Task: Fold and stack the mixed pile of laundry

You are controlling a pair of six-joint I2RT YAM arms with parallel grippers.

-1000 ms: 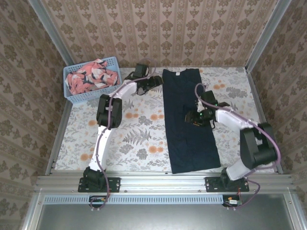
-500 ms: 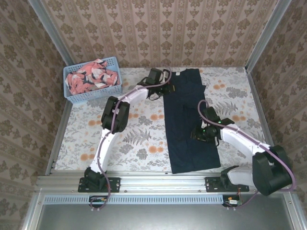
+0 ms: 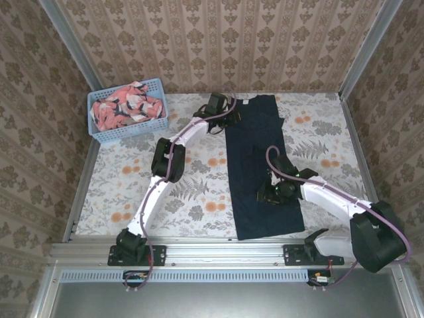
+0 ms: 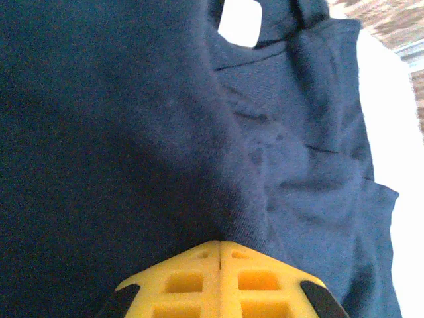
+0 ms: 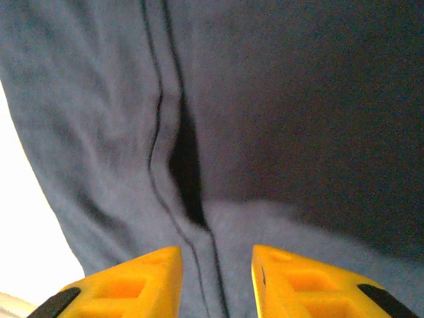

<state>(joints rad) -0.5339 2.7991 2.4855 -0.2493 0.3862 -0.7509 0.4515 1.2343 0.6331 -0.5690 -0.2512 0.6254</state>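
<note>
Overhead view: a table (image 3: 192,199) under a floral cloth, walled in by patterned wallpaper. Item one, the dark navy garment (image 3: 260,159), lies flat as a long strip from the far edge to the near edge, right of centre. Item two, the coral-pink print garment (image 3: 129,105), is heaped in a light blue perforated basket (image 3: 126,136) at the far left corner, well apart from the navy piece. The left gripper (image 3: 224,119) reaches to the navy garment's far left corner, and the right gripper (image 3: 268,192) sits on its near half. From above, neither pair of jaws can be read. Left wrist view adds detail: the yellow fingers (image 4: 185,281) are pressed together with no gap, and a ridge of navy cloth runs up to their tips. Whether any cloth is caught between them I cannot tell. The neck opening shows at the top of this view. Right wrist view: the yellow fingers (image 5: 132,281) stand partly apart over navy cloth, with a seam and a dark crease running down into the gap. Whether they squeeze the cloth I cannot tell.
</note>
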